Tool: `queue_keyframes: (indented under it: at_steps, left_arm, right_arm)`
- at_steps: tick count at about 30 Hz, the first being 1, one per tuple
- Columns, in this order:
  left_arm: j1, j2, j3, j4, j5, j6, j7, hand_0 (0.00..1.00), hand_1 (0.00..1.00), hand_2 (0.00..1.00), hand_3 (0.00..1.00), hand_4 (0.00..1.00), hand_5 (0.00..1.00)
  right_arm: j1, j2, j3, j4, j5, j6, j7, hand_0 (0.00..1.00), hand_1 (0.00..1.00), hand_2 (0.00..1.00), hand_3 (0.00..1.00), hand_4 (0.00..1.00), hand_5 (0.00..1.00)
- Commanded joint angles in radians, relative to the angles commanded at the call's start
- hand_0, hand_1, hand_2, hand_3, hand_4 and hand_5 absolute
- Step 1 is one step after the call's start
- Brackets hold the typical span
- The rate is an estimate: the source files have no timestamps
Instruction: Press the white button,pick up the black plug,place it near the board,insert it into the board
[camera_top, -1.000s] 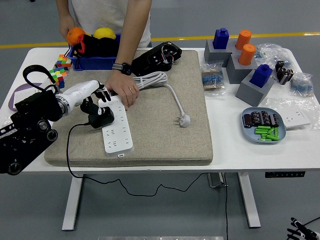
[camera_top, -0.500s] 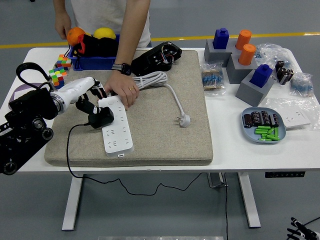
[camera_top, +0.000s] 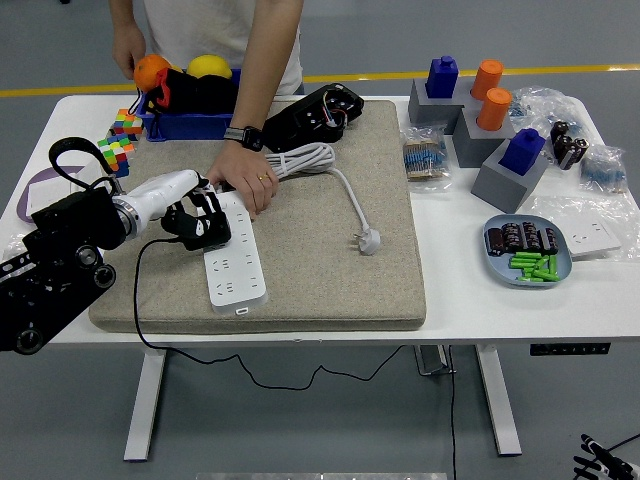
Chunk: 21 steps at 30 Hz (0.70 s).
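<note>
Left robot hand — on black plug

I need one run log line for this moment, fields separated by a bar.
left hand: shut on black plug | plug: at power strip left edge | person's hand: resting on strip far end | right hand: below table edge

High head cam, facing forward-down.

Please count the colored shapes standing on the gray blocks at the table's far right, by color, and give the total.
Blue shapes: 2
Orange shapes: 2
Total: 4
</note>
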Motion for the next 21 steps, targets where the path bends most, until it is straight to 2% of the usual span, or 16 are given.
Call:
queue_keyframes:
  at_steps: [15,21]
  left_arm:
    - [0.025,0.016,-0.003,-0.033,-0.012,-0.006,0.011,0.452,0.679,0.564,0.524,0.785,0.002]
    - [0.041,0.012,-0.003,-0.043,-0.019,-0.005,0.01,0.449,0.679,0.563,0.524,0.785,0.002]
  right_arm:
    - [0.002,-0.001,-0.011,0.0,0.003,0.0,0.001,0.721,0.603,0.548,0.647,0.736,0.473]
    - [-0.001,-0.001,-0.017,0.0,0.005,0.0,0.0,0.721,0.603,0.548,0.647,0.736,0.473]
